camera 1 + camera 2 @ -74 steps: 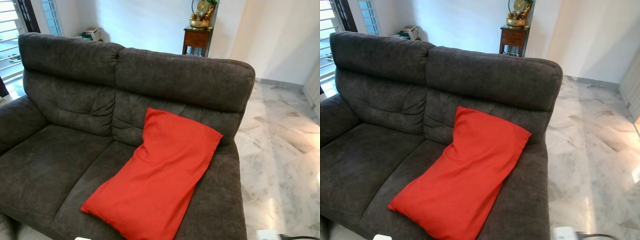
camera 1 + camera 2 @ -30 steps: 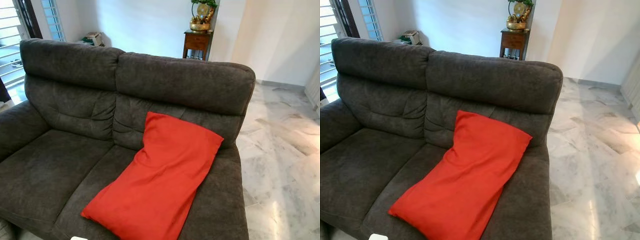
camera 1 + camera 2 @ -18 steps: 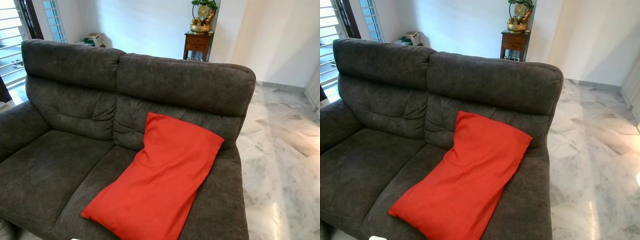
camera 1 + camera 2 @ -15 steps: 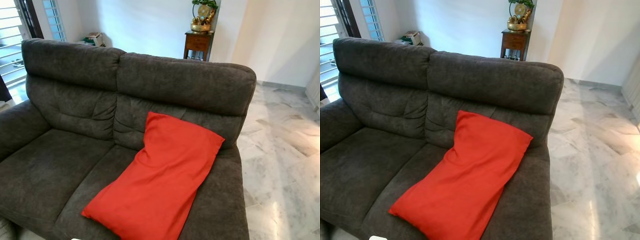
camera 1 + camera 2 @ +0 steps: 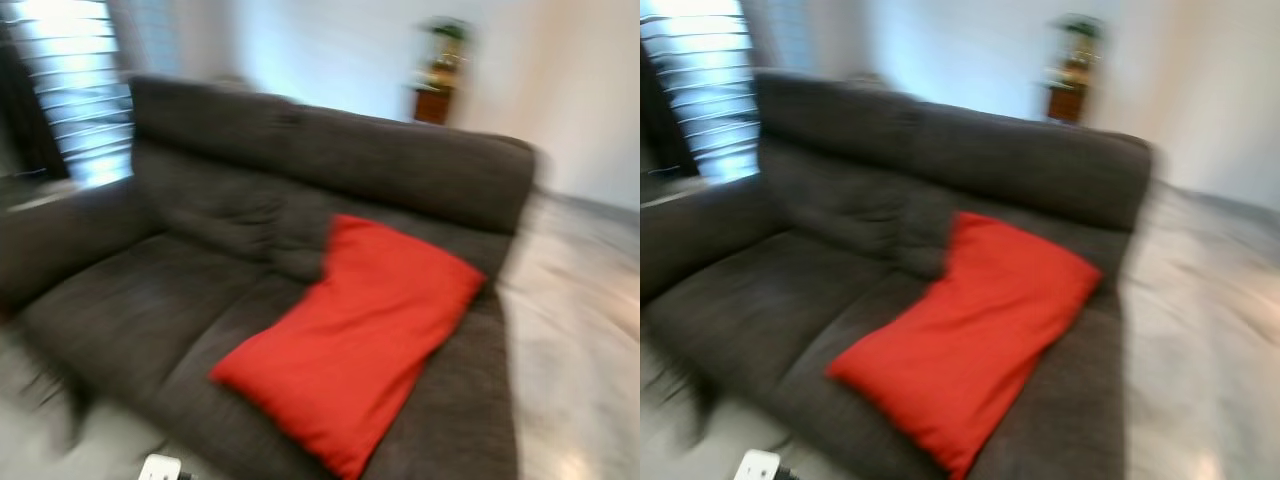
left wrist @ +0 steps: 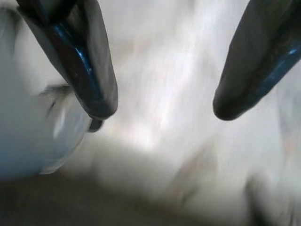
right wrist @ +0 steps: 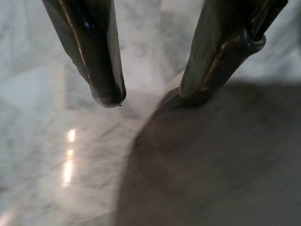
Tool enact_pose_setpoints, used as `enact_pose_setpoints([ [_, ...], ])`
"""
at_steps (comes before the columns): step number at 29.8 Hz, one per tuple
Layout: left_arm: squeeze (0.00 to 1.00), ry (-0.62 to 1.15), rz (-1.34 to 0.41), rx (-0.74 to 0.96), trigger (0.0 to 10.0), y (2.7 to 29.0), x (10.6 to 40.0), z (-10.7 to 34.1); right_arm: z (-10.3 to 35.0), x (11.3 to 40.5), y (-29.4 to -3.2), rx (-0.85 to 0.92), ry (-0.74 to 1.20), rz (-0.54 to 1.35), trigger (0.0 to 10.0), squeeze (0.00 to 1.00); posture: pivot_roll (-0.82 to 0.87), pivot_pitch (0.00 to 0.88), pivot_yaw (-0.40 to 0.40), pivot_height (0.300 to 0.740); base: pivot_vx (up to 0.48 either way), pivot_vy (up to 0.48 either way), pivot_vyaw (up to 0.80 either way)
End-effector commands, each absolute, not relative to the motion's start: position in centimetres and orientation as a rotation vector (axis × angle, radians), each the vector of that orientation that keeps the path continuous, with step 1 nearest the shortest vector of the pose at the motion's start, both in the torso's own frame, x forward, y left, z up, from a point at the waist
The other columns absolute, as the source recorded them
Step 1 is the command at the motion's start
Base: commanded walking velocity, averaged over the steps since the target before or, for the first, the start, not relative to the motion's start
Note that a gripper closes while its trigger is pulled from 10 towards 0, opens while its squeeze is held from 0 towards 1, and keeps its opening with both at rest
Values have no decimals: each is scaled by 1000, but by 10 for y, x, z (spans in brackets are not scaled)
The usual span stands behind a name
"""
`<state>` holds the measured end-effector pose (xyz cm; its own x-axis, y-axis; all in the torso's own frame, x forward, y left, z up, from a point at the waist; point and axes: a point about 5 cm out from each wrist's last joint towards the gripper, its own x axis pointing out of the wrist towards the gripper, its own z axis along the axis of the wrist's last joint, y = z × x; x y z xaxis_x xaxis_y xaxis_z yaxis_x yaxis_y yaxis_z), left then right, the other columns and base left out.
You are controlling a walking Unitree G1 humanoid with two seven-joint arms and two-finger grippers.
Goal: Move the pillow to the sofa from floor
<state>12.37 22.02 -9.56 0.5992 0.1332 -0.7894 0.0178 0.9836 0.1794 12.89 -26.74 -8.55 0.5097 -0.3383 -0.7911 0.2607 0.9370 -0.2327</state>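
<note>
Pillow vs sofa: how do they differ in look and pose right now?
Colour: the pillow is bright red, the sofa dark grey.
Size: the pillow covers part of one seat; the sofa spans two seats.
Pose: the pillow lies slanted, its top end leaning against the backrest and its low end near the seat's front edge; the sofa stands upright on the floor.
Shared: both look like soft fabric and are blurred.

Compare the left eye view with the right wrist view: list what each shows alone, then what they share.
Left eye view alone: the red pillow lying on the sofa's right seat, its upper end against the backrest, and a blurred side table behind.
Right wrist view alone: the right gripper, fingers apart, holding nothing, above the marble floor.
Shared: the dark grey sofa and pale floor.
</note>
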Motion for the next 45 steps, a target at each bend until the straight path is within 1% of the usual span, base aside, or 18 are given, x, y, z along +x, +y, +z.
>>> enact_pose_setpoints([
  [1, 0, 858, 67, 193, 10000, 224, 147, -86, -87, 130, -264, -78, 978, -352, 10000, 0, 173, 0, -29, 740, -330, 0, 0],
  [9, 0, 866, 69, 190, 10000, 223, 145, -87, -87, 130, -263, -75, 979, -347, 10000, 0, 167, 0, -31, 740, -324, 0, 0],
  [17, 0, 864, 67, 187, 10000, 220, 147, -87, -87, 132, -261, -66, 975, -326, 10000, 0, 162, 0, -36, 740, 0, 0, 0],
  [33, 0, 872, 52, 183, 10000, 215, 147, -89, -82, 152, -252, -26, 911, -283, 10000, 0, 138, 0, -48, 740, 0, 0, 0],
  [38, 0, 867, 33, 176, 10000, 205, 150, -89, -79, 155, -256, -39, 905, -265, 10000, 0, 114, 0, -74, 740, 0, 0, 0],
  [40, 0, 864, 18, 169, 10000, 197, 153, -90, -77, 155, -263, -51, 902, -268, 10000, 0, 100, 0, -88, 740, 0, 0, 0],
  [45, 0, 863, -22, 159, 10000, 183, 156, -91, -71, 154, -278, -65, 886, -308, 10000, 0, 65, 0, -76, 740, 0, 0, 0],
])
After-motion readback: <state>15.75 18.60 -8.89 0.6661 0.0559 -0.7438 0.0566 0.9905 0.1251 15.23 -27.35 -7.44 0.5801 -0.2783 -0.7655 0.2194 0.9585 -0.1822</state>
